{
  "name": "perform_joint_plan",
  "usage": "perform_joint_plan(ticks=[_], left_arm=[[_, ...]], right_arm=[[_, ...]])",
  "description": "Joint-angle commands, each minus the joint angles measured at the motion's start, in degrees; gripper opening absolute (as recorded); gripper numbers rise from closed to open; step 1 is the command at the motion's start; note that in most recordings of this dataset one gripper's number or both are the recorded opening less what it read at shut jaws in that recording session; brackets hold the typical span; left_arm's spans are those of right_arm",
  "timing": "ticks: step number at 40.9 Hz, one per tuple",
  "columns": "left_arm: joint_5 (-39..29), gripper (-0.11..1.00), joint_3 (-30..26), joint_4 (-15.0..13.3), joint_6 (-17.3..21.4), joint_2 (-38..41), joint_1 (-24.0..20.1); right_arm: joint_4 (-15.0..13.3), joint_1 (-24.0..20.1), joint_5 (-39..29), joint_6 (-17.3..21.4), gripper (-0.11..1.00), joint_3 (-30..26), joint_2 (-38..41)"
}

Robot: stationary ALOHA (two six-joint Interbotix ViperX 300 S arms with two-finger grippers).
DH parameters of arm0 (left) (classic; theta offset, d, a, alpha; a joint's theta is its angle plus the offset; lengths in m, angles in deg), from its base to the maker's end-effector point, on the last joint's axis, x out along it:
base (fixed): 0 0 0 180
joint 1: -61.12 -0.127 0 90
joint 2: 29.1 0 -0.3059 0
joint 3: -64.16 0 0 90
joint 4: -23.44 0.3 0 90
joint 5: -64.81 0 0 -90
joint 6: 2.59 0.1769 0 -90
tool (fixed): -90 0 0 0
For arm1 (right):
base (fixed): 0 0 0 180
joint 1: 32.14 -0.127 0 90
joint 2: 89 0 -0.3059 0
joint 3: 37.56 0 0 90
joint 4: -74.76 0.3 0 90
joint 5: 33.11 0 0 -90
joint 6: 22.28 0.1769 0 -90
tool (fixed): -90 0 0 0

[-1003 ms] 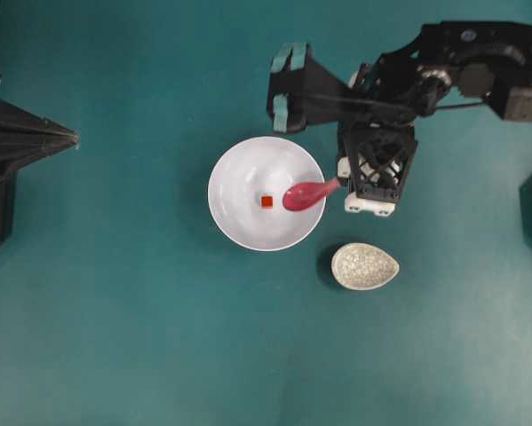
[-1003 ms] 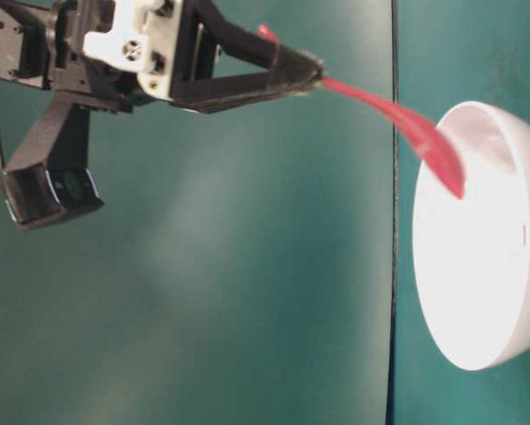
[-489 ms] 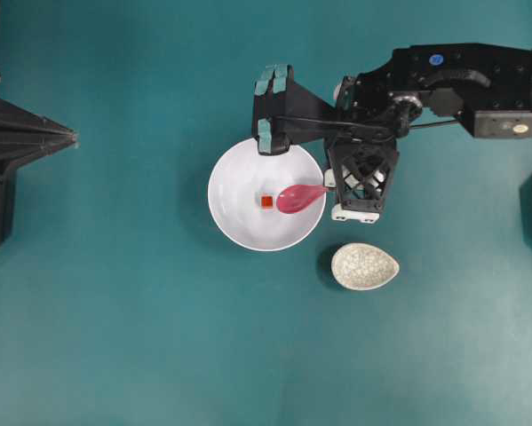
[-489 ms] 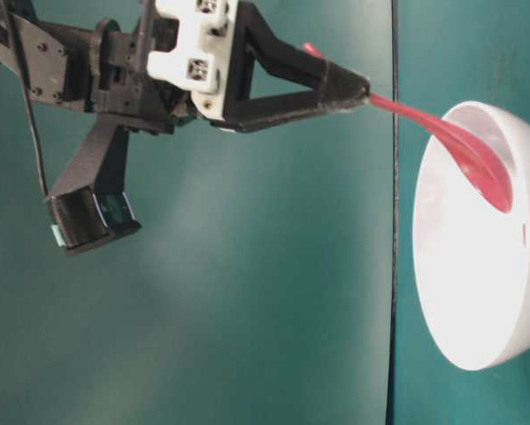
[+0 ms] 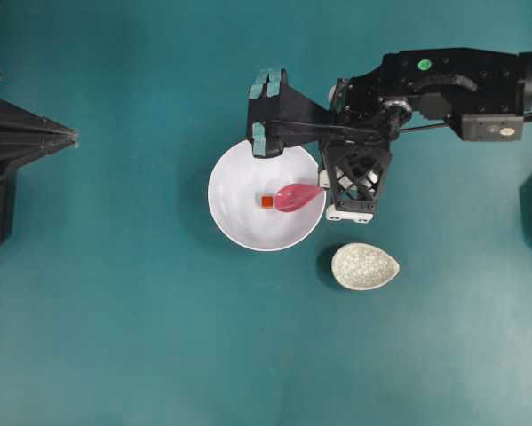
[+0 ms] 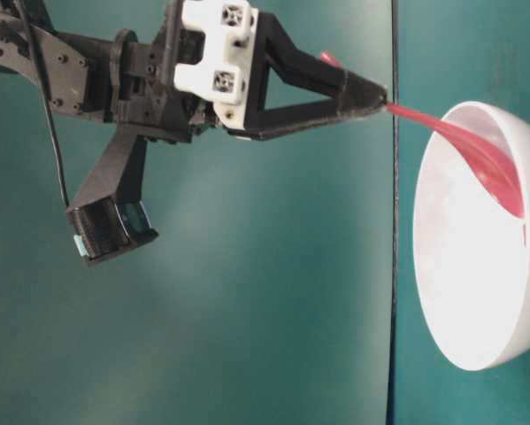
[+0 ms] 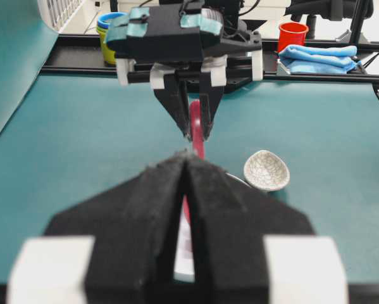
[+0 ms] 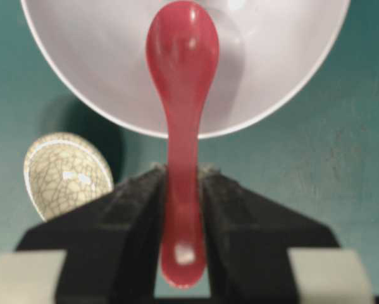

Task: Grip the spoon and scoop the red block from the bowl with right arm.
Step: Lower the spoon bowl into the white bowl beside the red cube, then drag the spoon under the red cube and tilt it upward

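Clamped on the short straight handle of a glossy magenta-pink soup spoon: the right arm's pointed black tool, its two jaws pressed against either side of the handle in the right wrist view, handle end poking out behind them. Reaching in over the right rim of a plain round white bowl set on a teal table. Spoon's deep oval scoop hanging inside the bowl, tilted downward from handle to scoop in the table-level view.

Lying on the bowl's floor near its centre: a tiny red-orange cube, just beside the left tip of the scoop, seemingly touching or nearly so from overhead; contact not certain. Only a thin red sliver of the cube showing at the bowl's edge at table level, just below the scoop's tip. Cube hidden behind the scoop from the right wrist.

Resting apart on the table, near and right of the bowl: a small speckled beige teardrop-shaped dish.

At the far left edge of the overhead view: the left arm's matching black tool, jaws pressed together with no gap and nothing between them, well apart from the bowl.
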Motion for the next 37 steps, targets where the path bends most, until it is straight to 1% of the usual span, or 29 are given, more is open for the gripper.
perform_joint_plan(ticks=[1,14,37], left_arm=[[0.8,0.00,-0.7,0.2,0.1,0.4,-0.2],[0.7,0.00,-0.8,0.2,0.2,0.2,-0.1],[0.8,0.00,-0.8,0.3,0.2,0.2,-0.2]], right_arm=[[-0.1,0.0,0.7,0.0,0.24,-1.8,-0.4],[-0.1,-0.3,1.6,-0.1,0.24,-2.2,1.4],[-0.1,-0.7,8.5,0.5,0.24,-3.3,3.1]])
